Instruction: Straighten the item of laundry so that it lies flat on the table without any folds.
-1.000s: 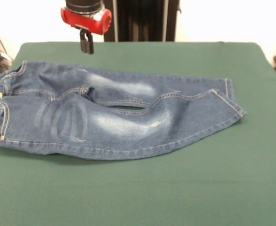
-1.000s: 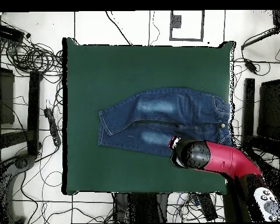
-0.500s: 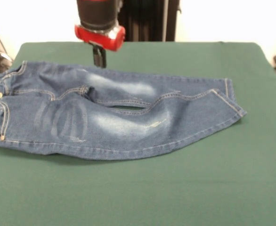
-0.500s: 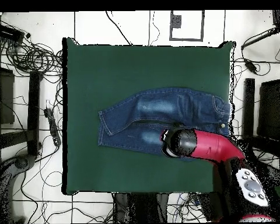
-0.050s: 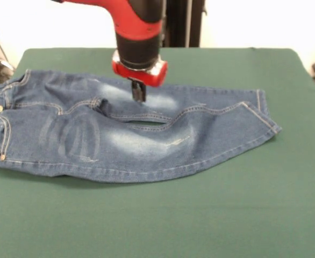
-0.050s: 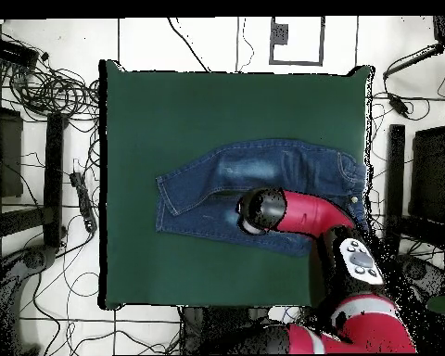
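One pair of jeans [image 5: 130, 129] spread on the green counter [image 5: 200, 215], long axis across the front view: waistband at the left edge, leg hems to the right. Legs overlapping, a small gap of counter showing between them near the crotch, a few shallow creases left. Gripper [image 5: 139, 92] poised above the far leg, just behind that gap, roughly mid-length of the garment. Fingers close together, seemingly pinched narrow and holding nothing, though hard to confirm. Hems well off to the gripper's side; likely target either leg.
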`<state>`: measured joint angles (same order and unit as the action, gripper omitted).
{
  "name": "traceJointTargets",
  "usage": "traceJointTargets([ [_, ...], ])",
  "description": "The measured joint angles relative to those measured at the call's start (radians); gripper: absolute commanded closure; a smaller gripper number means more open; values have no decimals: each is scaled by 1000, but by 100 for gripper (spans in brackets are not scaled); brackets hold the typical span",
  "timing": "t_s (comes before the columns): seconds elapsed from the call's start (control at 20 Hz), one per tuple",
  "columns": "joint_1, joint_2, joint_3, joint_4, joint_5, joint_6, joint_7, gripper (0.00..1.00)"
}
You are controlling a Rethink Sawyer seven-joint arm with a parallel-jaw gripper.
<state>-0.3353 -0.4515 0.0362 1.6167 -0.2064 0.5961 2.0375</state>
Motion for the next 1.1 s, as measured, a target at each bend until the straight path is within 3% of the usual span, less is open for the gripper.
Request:
traceJointTargets([
  [0.2, 31, -4, -12, -6, 38, 41, 0, 100],
  [0.65, 129, -142, -68, -14, 151, 237, 4, 100],
  [1.1, 200, -116, -123, -120, 234, 248, 42, 100],
])
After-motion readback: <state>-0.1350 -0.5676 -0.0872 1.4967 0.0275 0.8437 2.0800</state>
